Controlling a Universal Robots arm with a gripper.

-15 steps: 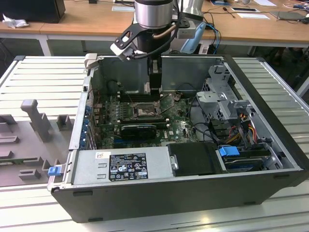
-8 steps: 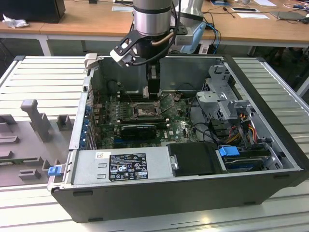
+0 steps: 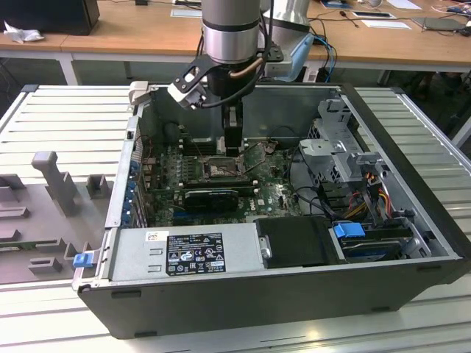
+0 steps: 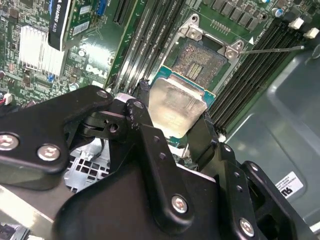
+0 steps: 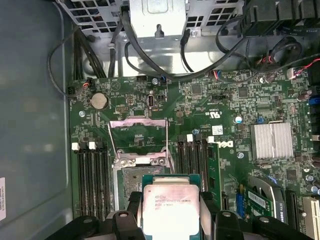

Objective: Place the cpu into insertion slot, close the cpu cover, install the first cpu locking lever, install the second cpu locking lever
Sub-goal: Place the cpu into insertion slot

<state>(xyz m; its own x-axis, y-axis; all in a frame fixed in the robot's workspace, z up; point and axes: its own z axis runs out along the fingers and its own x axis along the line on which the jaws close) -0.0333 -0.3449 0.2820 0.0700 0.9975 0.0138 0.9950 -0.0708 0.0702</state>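
Matte black two-finger end effector [image 4: 176, 112] is clamped on the small flat square cpu [image 5: 169, 212], which has a brushed silvery-grey top and a green edge. Just past its tips is the square insertion slot [image 4: 200, 61], with a dark grainy centre and a silvery rim. Farther out, the thin silvery cpu cover frame [image 5: 137, 122] is flipped open.

The cpu [image 5: 169, 202] has a silvery-grey top edged in green, and the gripper [image 5: 170, 217] is black. The insertion slot [image 4: 200, 60] has a dark, finely dotted centre and a silvery rim. The motherboard [image 5: 210, 105] is green, its memory slots [image 5: 92, 175] black, and its ribbed heatsink [image 5: 272, 140] silver.
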